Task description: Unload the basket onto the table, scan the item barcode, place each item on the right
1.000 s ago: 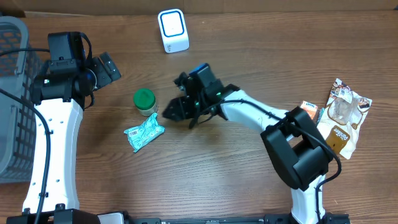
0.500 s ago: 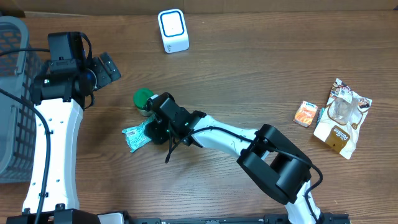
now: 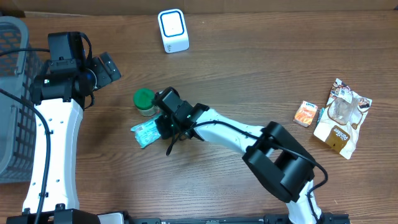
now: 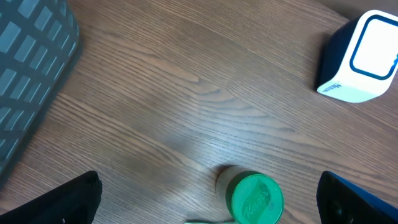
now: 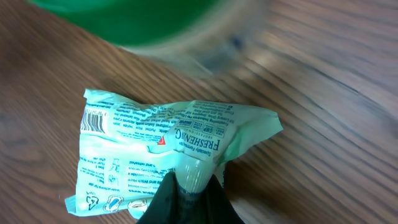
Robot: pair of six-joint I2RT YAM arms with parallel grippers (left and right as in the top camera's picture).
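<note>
Sprawling under everything is the wooden table, with a big grey basket parked at the far left edge. Right arm stretches way across to the left half. Left gripper hangs wide open near the basket, grasping nothing. White scanner sits up top. Green-lidded jar is just beside the right gripper, which is clenched on one edge of the mint-green packet. Its barcode faces up at the far end.
</note>
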